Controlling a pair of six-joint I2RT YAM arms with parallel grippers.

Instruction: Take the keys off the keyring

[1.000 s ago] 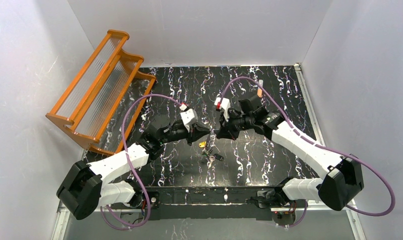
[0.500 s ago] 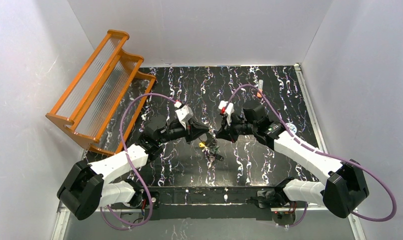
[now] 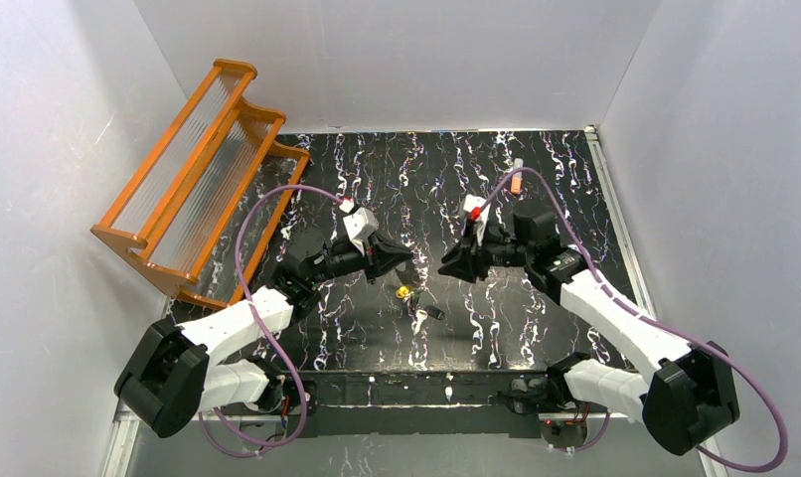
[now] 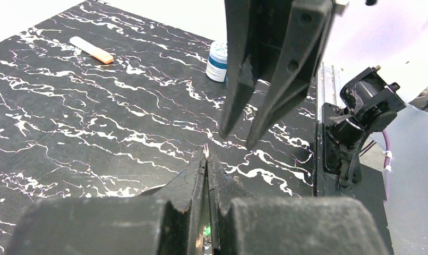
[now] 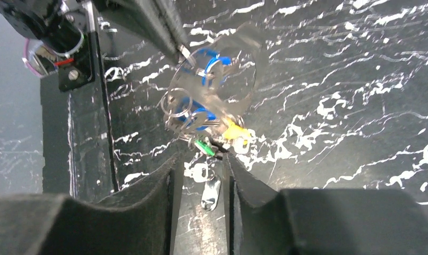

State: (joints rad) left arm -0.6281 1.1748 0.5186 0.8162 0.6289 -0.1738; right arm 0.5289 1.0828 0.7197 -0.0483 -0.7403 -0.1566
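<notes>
Overhead view of a black marbled table [image 3: 536, 318], described from left to right. An orange rack [image 3: 193, 169] leans at the far left and plays no part in this.

The left gripper [image 3: 404, 260] reaches toward the middle of the table with its fingers pressed together. In the right wrist view their tips pinch the rim of the keyring [image 5: 253, 74], holding the thin grey loop up off the table. The keys [image 5: 204, 144] hang in a tangle from its lower side: blue heads, a yellow one, a green one and plain silver ones. I cannot tell whether the lowest touches the table.

The change is on the right. A second ago the right gripper [image 3: 444, 266] was closed tip to tip with the left one at the ring. Now its jaws stand apart, holding nothing, and the arm has pulled back to the right, leaving a clear gap. The bunch looks as full as before (I see no loose key on the table), so I judge that this pull freed nothing and I need a fresh grasp on a single key.

An orange-and-white tube [image 3: 517, 177] lies far back on the right, well clear.
</notes>
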